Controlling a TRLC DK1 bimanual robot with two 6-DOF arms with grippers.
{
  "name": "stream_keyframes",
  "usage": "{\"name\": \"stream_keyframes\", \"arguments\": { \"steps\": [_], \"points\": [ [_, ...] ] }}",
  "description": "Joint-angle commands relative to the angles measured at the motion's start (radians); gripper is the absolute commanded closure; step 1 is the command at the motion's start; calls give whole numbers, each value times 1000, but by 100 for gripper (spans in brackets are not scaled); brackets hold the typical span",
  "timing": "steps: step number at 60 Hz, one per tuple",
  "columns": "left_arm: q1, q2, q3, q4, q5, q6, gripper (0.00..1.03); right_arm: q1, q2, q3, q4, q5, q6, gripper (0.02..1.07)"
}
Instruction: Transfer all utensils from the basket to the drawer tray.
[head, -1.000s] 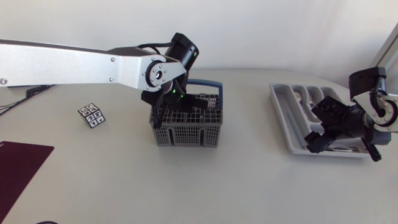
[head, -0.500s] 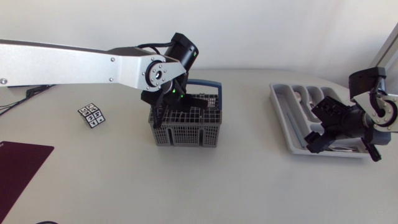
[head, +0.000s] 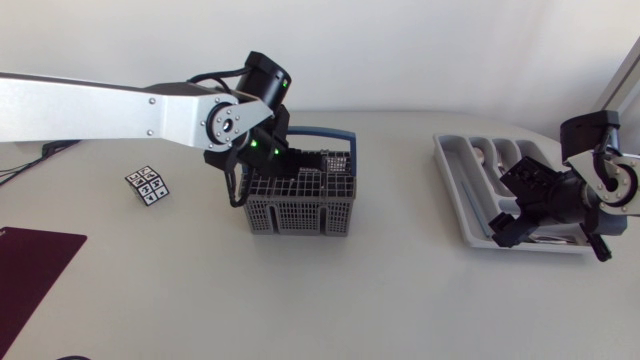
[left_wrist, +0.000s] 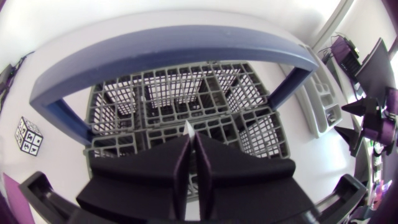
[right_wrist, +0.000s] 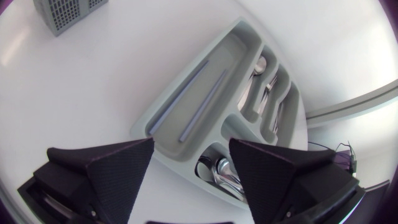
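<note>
Left gripper (left_wrist: 189, 138) over grey plastic mesh cutlery basket (head: 300, 215) with blue handle (left_wrist: 174, 43). Fingers pinched almost together on thin silver utensil (left_wrist: 188, 129); only pointed tip shows.

Right gripper (right_wrist: 191, 142) above near end of grey compartmented drawer tray (right_wrist: 168, 118), fingers spread wide, grasping nothing. Spoons (right_wrist: 219, 173) lie in tray compartment below.

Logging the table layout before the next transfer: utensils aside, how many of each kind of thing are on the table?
cutlery basket: 1
drawer tray: 1
patterned cube: 1
dark red mat: 1
Total: 4
</note>
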Motion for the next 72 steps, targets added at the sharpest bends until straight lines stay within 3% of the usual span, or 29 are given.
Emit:
{"name": "stream_keyframes", "arguments": {
  "steps": [1, 15, 26, 43, 61, 72],
  "points": [
    [23, -58, -70, 38, 44, -24, 100, -3, 15, -32, 10, 8, 7, 20],
    [59, -151, -164, 147, 182, -26, 100, -3, 9, -30, 10, 10, 7, 20],
    [85, -197, -192, 165, 262, -29, 100, -1, -1, -27, 7, 13, 5, 20],
    [154, -253, -248, 233, 450, -73, 100, 2, -14, -32, 4, 16, 5, 20],
    [122, -397, -304, 295, 446, -26, 100, 8, -30, -32, -6, 16, 5, 20],
    [63, -454, -291, 251, 368, 86, 100, 12, -48, -30, -21, 16, 1, 20]
  ]
}}
